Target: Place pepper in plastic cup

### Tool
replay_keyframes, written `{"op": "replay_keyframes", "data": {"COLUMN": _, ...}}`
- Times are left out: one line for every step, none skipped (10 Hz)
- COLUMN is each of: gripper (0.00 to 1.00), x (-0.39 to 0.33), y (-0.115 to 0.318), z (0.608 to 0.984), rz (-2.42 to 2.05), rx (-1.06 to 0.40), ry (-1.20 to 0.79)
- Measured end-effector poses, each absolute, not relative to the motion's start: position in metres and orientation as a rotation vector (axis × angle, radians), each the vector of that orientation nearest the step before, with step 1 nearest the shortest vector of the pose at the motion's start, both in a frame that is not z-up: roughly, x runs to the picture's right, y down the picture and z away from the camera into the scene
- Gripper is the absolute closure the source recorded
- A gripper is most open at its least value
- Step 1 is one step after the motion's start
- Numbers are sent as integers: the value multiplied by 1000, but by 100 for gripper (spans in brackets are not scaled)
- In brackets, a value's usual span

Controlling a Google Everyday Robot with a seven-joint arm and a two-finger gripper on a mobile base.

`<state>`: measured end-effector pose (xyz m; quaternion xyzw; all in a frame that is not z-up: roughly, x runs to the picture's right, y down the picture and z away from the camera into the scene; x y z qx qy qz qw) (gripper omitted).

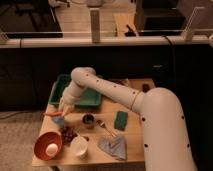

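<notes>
Step in hand, as judged: the final approach of the placing phase. The gripper [63, 107] hangs over the left edge of the tabletop [135, 145], just off the front left corner of the green tray [92, 97]. The pepper [53, 114] shows as a slim orange-red sliver sticking out roughly level to the left from the gripper's fingertips, so the hand appears to be grasping it; contact itself is not resolved, so this is an inference. The plastic cup [60, 120], light blue, stands just below and beside the pepper at the left edge. Whether the pepper tip is already touching the rim cannot be told.

Next move, as judged: release the pepper about where it is. The mouth is narrow and the pepper lies crosswise, so a level drop would likely bridge the rim or tip the light cup over.

Count on the table:
- pepper: one
- plastic cup: one
- white cup [79, 146]: one, near the front edge
- small metal cup [88, 119]: one, mid-table
- orange bowl [48, 145]: one, front left corner, holding one pale round item
- green sponge [120, 120]: one
- grey cloth [113, 145]: one
- green tray: one, back left
- dark clustered item [67, 133]: one, identity unclear
</notes>
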<state>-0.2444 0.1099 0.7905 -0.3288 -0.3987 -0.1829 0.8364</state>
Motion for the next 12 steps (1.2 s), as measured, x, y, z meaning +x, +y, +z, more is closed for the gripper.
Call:
{"op": "replay_keyframes", "data": {"gripper": 100, "x": -246, "y": 109, "z": 790, "rz": -396, "rx": -692, "ry": -820}}
{"op": "replay_keyframes", "data": {"gripper": 100, "x": -249, "y": 109, "z": 789, "rz": -405, "rx": -691, "ry": -805}}
{"op": "replay_keyframes", "data": {"gripper": 100, "x": -255, "y": 110, "z": 787, "rz": -421, "rx": -691, "ry": -790}}
{"op": "replay_keyframes", "data": {"gripper": 100, "x": -262, "y": 111, "z": 786, "rz": -437, "rx": -690, "ry": -775}}
{"op": "replay_keyframes", "data": {"gripper": 100, "x": -265, "y": 111, "z": 785, "rz": -447, "rx": -686, "ry": -763}}
{"op": "replay_keyframes", "data": {"gripper": 100, "x": -269, "y": 112, "z": 784, "rz": -457, "rx": -676, "ry": -749}}
{"op": "replay_keyframes", "data": {"gripper": 100, "x": -279, "y": 115, "z": 783, "rz": -480, "rx": -657, "ry": -712}}
{"op": "replay_keyframes", "data": {"gripper": 100, "x": -288, "y": 119, "z": 782, "rz": -499, "rx": -646, "ry": -684}}
{"op": "replay_keyframes", "data": {"gripper": 100, "x": -288, "y": 121, "z": 784, "rz": -506, "rx": -639, "ry": -660}}
{"op": "replay_keyframes", "data": {"gripper": 100, "x": -287, "y": 122, "z": 784, "rz": -512, "rx": -633, "ry": -644}}
{"op": "replay_keyframes", "data": {"gripper": 95, "x": -287, "y": 124, "z": 785, "rz": -513, "rx": -633, "ry": -625}}
{"op": "replay_keyframes", "data": {"gripper": 89, "x": -282, "y": 124, "z": 786, "rz": -508, "rx": -635, "ry": -613}}
